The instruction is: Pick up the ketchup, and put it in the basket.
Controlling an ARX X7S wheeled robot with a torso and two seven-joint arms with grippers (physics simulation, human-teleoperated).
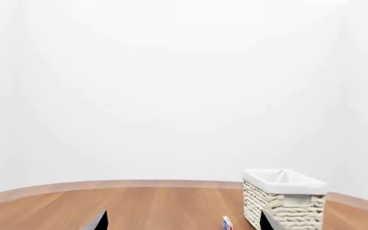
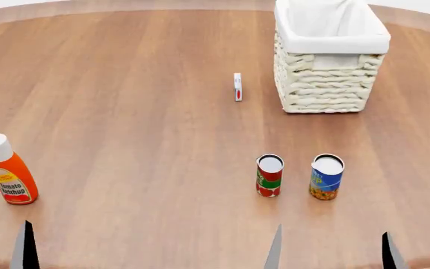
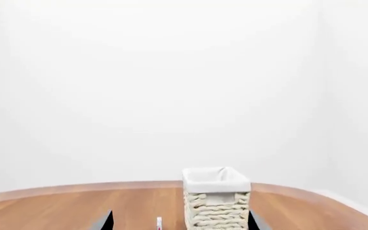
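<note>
one ketchup (image 2: 10,175), one basket (image 2: 328,53), two cans (image 2: 270,175) and one small carton (image 2: 237,86) on the bench (image 2: 140,112). right pincer (image 2: 333,249) spread, holding nothing. left pincer (image 2: 25,246): spread, holding nothing.

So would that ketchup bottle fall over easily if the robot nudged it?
Probably, if pushed high up: the ketchup stands upright, tall over a narrow base, narrowing to its white cap. Its plastic-looking body may give a little when squeezed. The smooth sides could be slippery, so a grip at the wider, labelled part seems safer.
</note>
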